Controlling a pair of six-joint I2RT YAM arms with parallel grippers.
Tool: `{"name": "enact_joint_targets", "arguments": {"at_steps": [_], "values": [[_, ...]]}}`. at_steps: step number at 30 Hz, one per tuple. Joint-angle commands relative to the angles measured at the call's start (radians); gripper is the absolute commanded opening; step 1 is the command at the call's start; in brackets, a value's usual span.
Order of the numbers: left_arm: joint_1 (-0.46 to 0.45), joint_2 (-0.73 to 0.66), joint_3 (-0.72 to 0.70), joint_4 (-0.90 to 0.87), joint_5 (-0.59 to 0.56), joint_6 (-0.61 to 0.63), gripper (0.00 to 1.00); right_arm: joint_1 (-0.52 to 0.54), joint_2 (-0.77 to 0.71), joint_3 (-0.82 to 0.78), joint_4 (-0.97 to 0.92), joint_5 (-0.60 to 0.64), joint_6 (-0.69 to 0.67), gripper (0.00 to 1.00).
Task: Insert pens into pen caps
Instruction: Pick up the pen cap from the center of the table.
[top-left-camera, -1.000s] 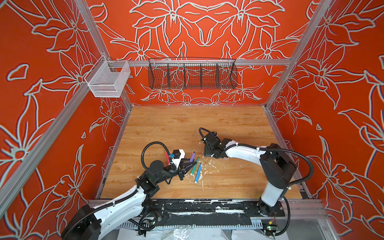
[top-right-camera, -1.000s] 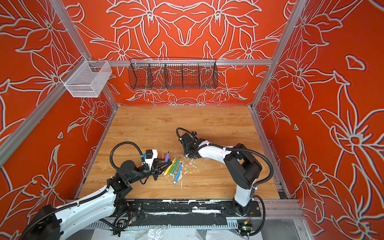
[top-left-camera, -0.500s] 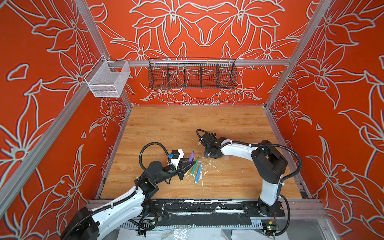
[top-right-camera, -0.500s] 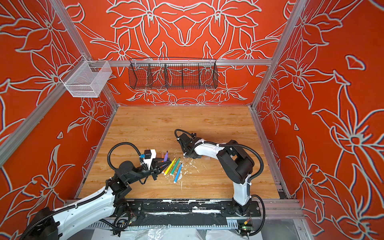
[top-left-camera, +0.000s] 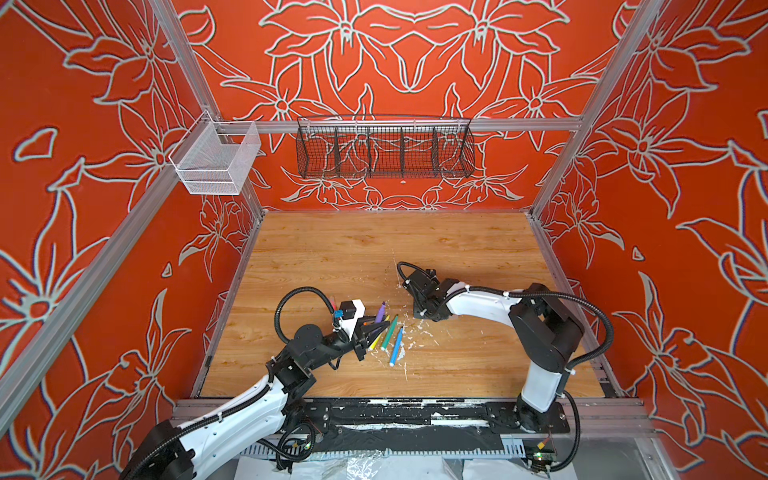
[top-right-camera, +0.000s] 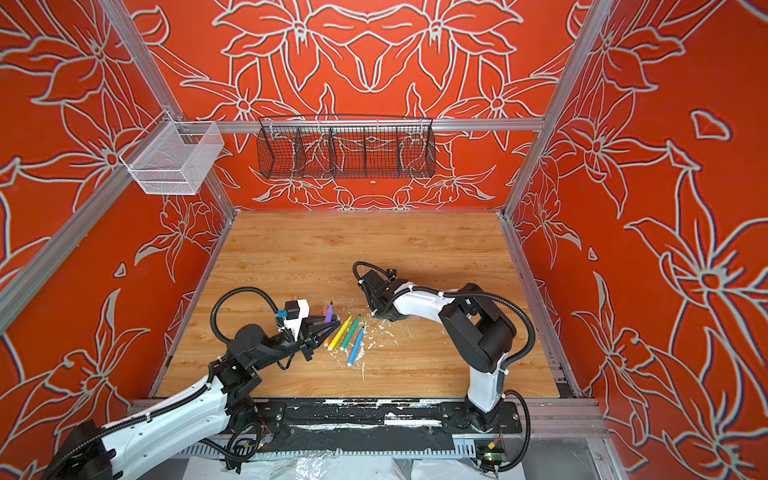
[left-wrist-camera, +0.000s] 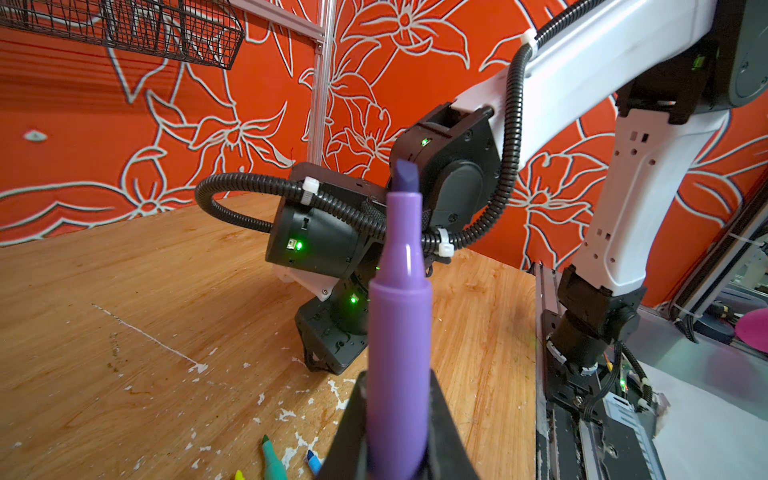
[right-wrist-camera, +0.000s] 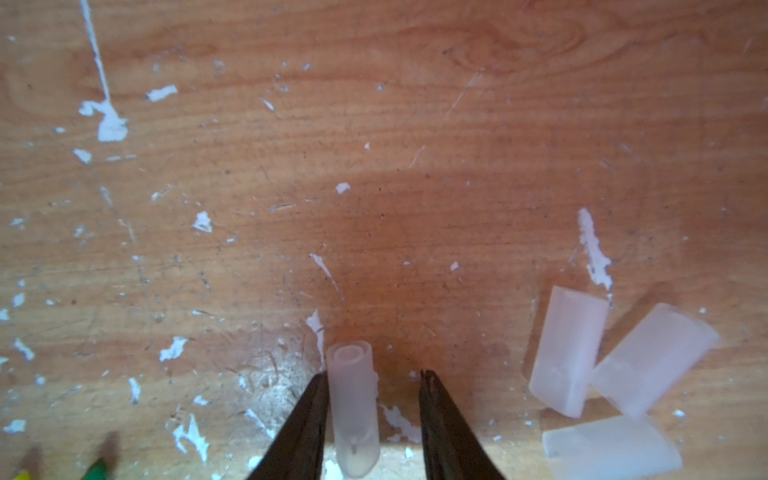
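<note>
A purple felt-tip pen (left-wrist-camera: 399, 332) is clamped between the black fingers of the left tool (left-wrist-camera: 397, 378). Its bare chisel tip points up and away from the wrist, toward the right arm (left-wrist-camera: 602, 54). In both top views the pen juts from that tool over the near-left part of the wooden surface (top-left-camera: 374, 249).

Just beside it, a yellow pen (top-right-camera: 340, 332), a green pen (top-right-camera: 351, 332) and a blue pen (top-right-camera: 356, 347) lie side by side on the surface, with the blue one outermost.

A little further right, the right arm bends down over the surface. In its wrist view, a translucent colourless plastic pen cap (right-wrist-camera: 353, 407) lies flat between the two dark fingers of the right tool (right-wrist-camera: 372, 374), its open mouth facing away from the wrist. The jaws stand apart: one finger rests against the cap's side and a clear gap separates the cap from the other. Three more translucent caps (right-wrist-camera: 567, 353) lie in a tight cluster nearby.

White paint flecks (right-wrist-camera: 110, 124) are scattered over the wood around them.

A black wire basket (top-left-camera: 384, 151) hangs on the back rail and a white mesh basket (top-left-camera: 216, 160) hangs at the far-left corner. Both sit against orange walls with white flower outlines (top-left-camera: 415, 50).
</note>
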Motion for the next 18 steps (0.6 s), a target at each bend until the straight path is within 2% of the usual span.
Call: {"name": "enact_joint_targets", "arguments": {"at_steps": [1, 5, 11, 18], "values": [[-0.005, -0.020, -0.007, 0.005, -0.005, 0.014, 0.00, -0.009, 0.034, 0.006, -0.006, -0.029, -0.002, 0.39], [-0.005, -0.036, -0.007, -0.010, -0.013, 0.016, 0.00, -0.030, 0.045, 0.006, 0.010, -0.067, -0.016, 0.39], [-0.005, -0.043, -0.009, -0.011, -0.013, 0.014, 0.00, -0.033, 0.044, -0.001, 0.028, -0.100, -0.025, 0.25], [-0.005, -0.037, -0.009, -0.007, -0.012, 0.013, 0.00, -0.036, 0.047, 0.003, 0.023, -0.092, -0.033, 0.20]]}}
